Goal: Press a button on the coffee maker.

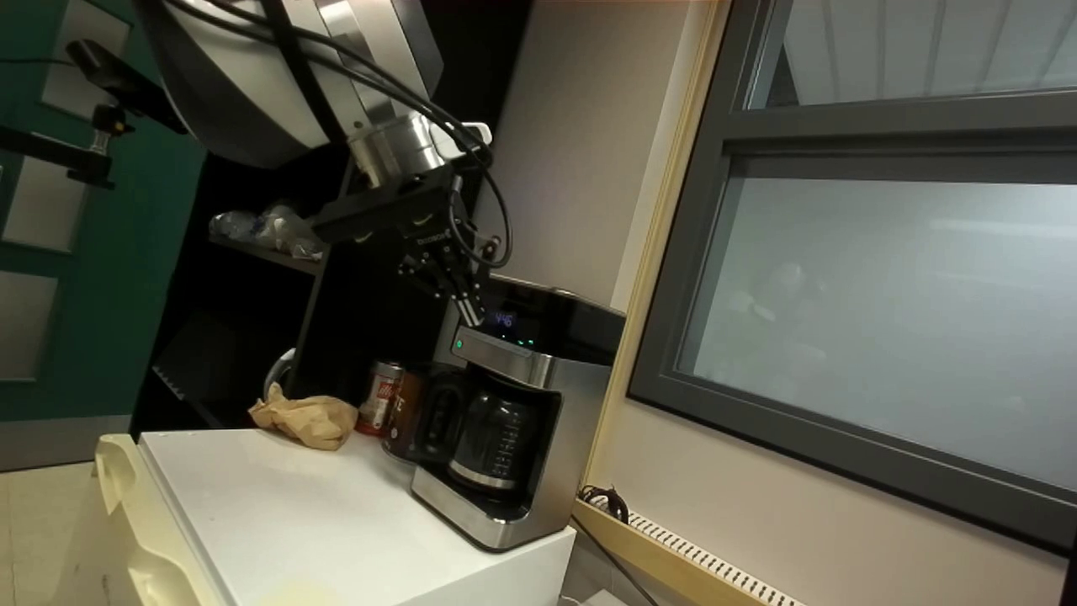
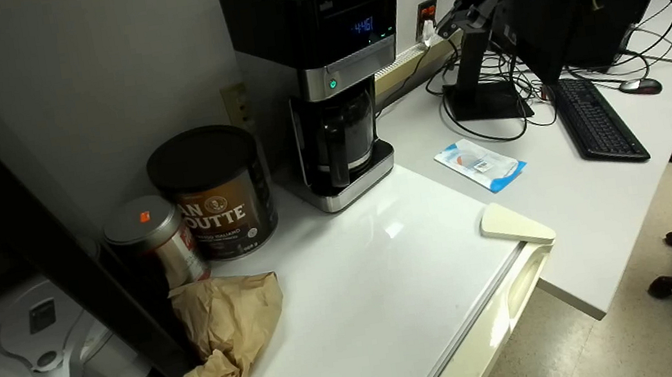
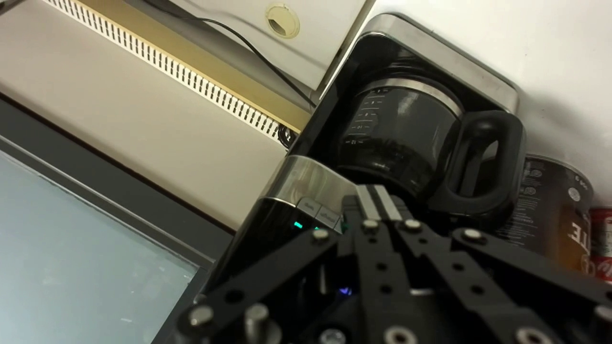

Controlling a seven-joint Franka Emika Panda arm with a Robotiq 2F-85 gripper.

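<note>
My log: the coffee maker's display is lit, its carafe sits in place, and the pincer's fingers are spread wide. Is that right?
Not the last part: the wrist view shows the pincer shut, fingertips together. The display on the coffee maker is lit and the carafe sits in place.

Pincer (image 3: 378,202) at a downward slant, fingers (image 3: 367,204) apparently together
</note>
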